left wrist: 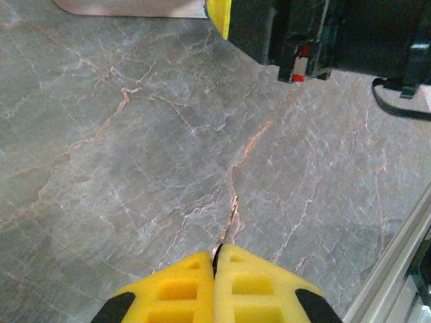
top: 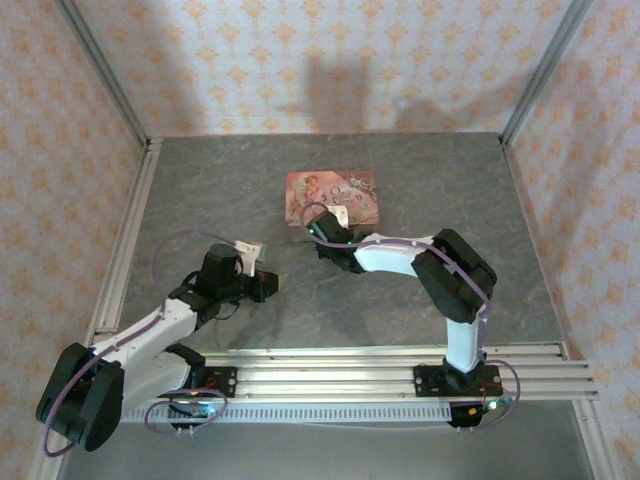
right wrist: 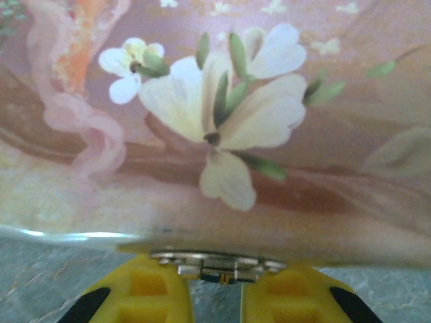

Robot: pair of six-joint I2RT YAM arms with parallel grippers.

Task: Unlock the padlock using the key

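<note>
Right wrist: right end effector (right wrist: pixel 215 291) flanks padlock (right wrist: pixel 217 274) at box (right wrist: pixel 222 134) edge, grip unclear; left end effector (left wrist: pixel 215 261) clamps key (left wrist: pixel 227 232).

Only a sliver of the key (left wrist: pixel 218 250) shows between the left gripper's (left wrist: pixel 215 260) pressed-together tips; the padlock (right wrist: pixel 215 268) is a blurred scrap under the pink box (right wrist: pixel 337 168), which is cropped at top and sides.

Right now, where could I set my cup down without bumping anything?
Bare table lies left of the pink box toward the side rail, right of it to the wall, and behind it. Crowded: the box's near edge, where the right arm reaches, and the front left, where the left arm lies.
</note>
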